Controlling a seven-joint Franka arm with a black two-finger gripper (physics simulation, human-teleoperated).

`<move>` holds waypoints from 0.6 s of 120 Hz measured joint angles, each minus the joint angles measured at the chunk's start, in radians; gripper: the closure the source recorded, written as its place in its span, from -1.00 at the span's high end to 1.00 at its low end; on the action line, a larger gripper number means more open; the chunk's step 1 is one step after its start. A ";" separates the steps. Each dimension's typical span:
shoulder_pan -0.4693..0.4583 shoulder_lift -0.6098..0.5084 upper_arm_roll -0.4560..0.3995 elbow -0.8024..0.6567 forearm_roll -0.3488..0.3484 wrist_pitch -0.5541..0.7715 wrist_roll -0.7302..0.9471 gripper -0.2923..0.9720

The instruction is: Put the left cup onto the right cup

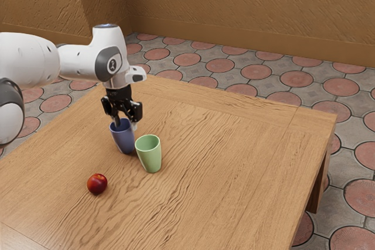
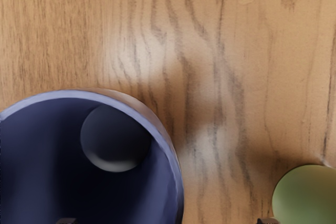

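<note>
1. Broadly: working over wooden table [image 1: 252, 162]; reaching in from ext. view's left w/ white arm [image 1: 70, 60], wrist pointing straight down.
2. Gripper [image 1: 125, 120] poised right at mouth of blue cup [image 1: 122, 140]; fingers [image 1: 116, 119] spread, nothing gripped; per wrist view, seemingly straddling cup wall on side facing green cup [image 1: 149, 154], one tip inside, other outside; no pinch yet.
3. Blue cup [image 2: 63, 182] = left cup by my reading; upright on table, mouth up, long axis vertical, directly below hand; so approach = straight down, no sideways shift needed, prob. just close on wall.
4. Green cup [image 2: 307, 195] = target; upright, mouth up, just beside blue cup toward ext. view's right & nearer camera; can't tell whether touching; tight gap for outer finger, so risk of nudging it on closing; after grasp, prob. lift clear of green rim, short carry over, lower w/ axis kept vertical.
5. Apple [image 1: 97, 184] near table's front, well apart from both cups; out of the way.
</note>
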 joint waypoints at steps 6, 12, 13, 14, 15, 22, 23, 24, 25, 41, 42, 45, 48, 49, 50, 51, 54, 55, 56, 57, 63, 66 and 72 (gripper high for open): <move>0.001 0.002 0.000 0.000 -0.001 0.001 0.002 0.03; 0.001 0.004 0.000 0.000 -0.002 0.001 0.004 -0.01; 0.001 0.004 0.000 0.000 -0.002 0.001 0.004 -0.02; 0.001 0.004 0.000 0.000 -0.002 0.001 0.004 -0.03; 0.001 0.004 0.000 0.000 -0.003 0.001 0.004 -0.04; 0.002 0.005 0.000 0.000 -0.004 0.002 0.006 -0.09; 0.002 0.005 0.000 0.000 -0.004 0.002 0.006 -0.10; 0.002 0.005 0.000 0.000 -0.004 0.002 0.007 -0.11; 0.002 0.005 0.000 0.000 -0.004 0.002 0.007 -0.11; 0.002 0.005 0.000 0.000 -0.006 0.002 0.010 -0.21; 0.002 0.005 0.000 0.000 -0.006 0.002 0.010 -0.21; 0.002 0.005 0.000 0.000 -0.006 0.002 0.011 -0.23; 0.002 0.005 0.000 0.000 -0.006 0.002 0.011 -0.24; 0.002 0.005 0.000 0.000 -0.006 0.002 0.012 -0.25; 0.002 0.005 0.000 0.000 -0.006 0.002 0.012 -0.25; 0.002 0.005 0.000 0.000 -0.006 0.002 0.012 -0.25; 0.002 0.005 0.000 0.000 -0.007 0.002 0.012 -0.27; 0.002 0.005 0.000 0.000 -0.007 0.002 0.012 -0.27; 0.002 0.005 0.000 0.000 -0.007 0.002 0.013 -0.28; 0.002 0.005 0.000 0.000 -0.007 0.002 0.013 -0.28; 0.002 0.005 0.000 0.000 -0.007 0.002 0.014 -0.30; 0.002 0.005 0.000 -0.001 -0.009 0.002 0.014 -0.32; 0.003 0.005 0.001 -0.001 -0.012 0.003 0.015 -0.34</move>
